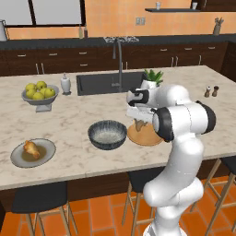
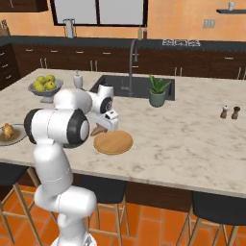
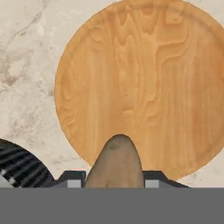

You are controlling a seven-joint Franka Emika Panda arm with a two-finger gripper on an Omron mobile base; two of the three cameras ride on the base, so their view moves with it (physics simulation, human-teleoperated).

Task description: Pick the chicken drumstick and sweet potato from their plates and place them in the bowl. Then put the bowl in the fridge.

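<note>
My gripper (image 3: 113,180) is shut on the sweet potato (image 3: 116,162), a brown-orange tuber lifted just above the near rim of the tan wooden plate (image 3: 144,83). From the left base view the sweet potato (image 1: 139,123) hangs under the hand, over the plate (image 1: 146,136). The dark ribbed bowl (image 1: 107,134) stands directly left of that plate, and its wall (image 3: 19,168) also shows beside the gripper. The chicken drumstick (image 1: 31,148) lies on the grey plate (image 1: 20,159) at the counter's front left. The fridge is out of view.
A footed bowl of yellow-green fruit (image 1: 40,94) and a white dispenser (image 1: 66,84) stand at the back left. Behind the arm are the sink (image 1: 99,84), the faucet (image 1: 120,64) and a potted plant (image 2: 157,91). Shakers (image 2: 229,112) stand far right. Stools line the front edge.
</note>
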